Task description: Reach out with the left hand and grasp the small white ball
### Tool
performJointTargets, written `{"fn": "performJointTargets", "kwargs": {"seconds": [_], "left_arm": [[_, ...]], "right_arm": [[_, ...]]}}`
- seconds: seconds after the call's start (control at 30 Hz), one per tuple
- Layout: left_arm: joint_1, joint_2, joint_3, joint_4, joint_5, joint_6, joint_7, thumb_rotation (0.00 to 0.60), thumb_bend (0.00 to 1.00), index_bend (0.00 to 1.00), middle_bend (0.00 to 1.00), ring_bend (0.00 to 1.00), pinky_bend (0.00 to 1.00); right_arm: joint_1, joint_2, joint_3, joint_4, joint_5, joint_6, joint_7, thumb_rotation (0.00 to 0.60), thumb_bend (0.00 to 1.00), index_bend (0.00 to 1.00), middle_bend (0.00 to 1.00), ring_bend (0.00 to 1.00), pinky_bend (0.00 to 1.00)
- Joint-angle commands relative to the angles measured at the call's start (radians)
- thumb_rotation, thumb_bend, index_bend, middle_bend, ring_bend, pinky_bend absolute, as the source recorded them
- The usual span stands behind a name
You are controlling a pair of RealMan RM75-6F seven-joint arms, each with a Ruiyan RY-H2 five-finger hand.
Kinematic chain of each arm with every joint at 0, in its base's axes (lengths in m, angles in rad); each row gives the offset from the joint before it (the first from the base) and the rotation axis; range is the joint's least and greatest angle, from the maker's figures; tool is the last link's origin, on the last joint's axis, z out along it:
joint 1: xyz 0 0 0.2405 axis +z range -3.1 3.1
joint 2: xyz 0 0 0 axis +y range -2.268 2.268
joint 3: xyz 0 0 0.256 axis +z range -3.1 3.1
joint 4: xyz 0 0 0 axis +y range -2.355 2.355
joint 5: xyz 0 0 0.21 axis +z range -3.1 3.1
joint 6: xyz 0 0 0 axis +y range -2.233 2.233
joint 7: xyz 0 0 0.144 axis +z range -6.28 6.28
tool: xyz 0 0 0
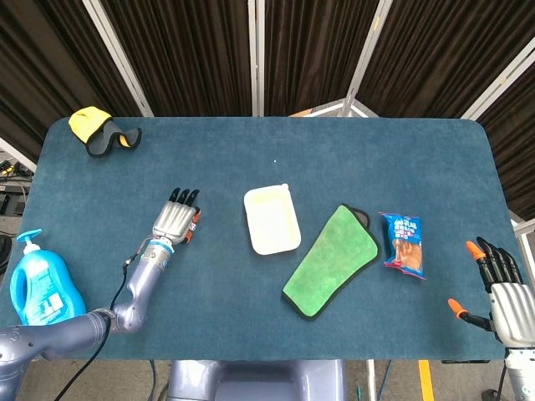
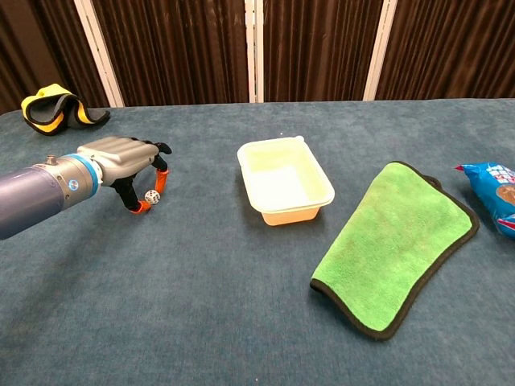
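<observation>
The small white ball (image 2: 151,196) sits on the blue table (image 2: 241,322), left of the middle, and it has dark spots on it. The left hand (image 2: 129,161) is right over it, palm down; its orange-tipped fingers (image 2: 160,180) curve down on either side of the ball, but I cannot tell whether they actually touch it. From the head view the ball is partly hidden under that hand.

Just to the right of the ball stands a white tray (image 2: 283,181). Beyond that lies a green cloth (image 2: 394,241), and further right a blue snack packet (image 2: 492,193).

At the far left corner is a yellow and black mask (image 1: 100,131). A blue soap bottle (image 1: 42,284) stands at the near left edge.

The right hand (image 1: 501,288) hovers at the near right corner, fingers spread and holding nothing.
</observation>
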Motion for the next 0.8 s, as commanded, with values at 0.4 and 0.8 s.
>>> {"fn": "performJointTargets", "kwargs": {"seconds": [0.4, 0.8], "left_arm": [[0.026, 0.081, 0.01, -0.157, 0.12, 0.106, -0.103, 0.6, 0.44, 0.61, 0.0, 0.0, 0.0], [0.069, 0.261, 0.032, -0.511, 0.228, 0.244, -0.058, 0.6, 0.42, 0.49, 0.0, 0.0, 0.0]], "right_arm": [[-0.004, -0.004, 0.0, 0.004, -0.008, 0.013, 0.001, 0.6, 0.11, 0.06, 0.0, 0.0, 0.0], [-0.011, 0.0, -0.012, -0.009, -0.032, 0.028, -0.016, 0.6, 0.11, 0.06, 0.0, 0.0, 0.0]]}}
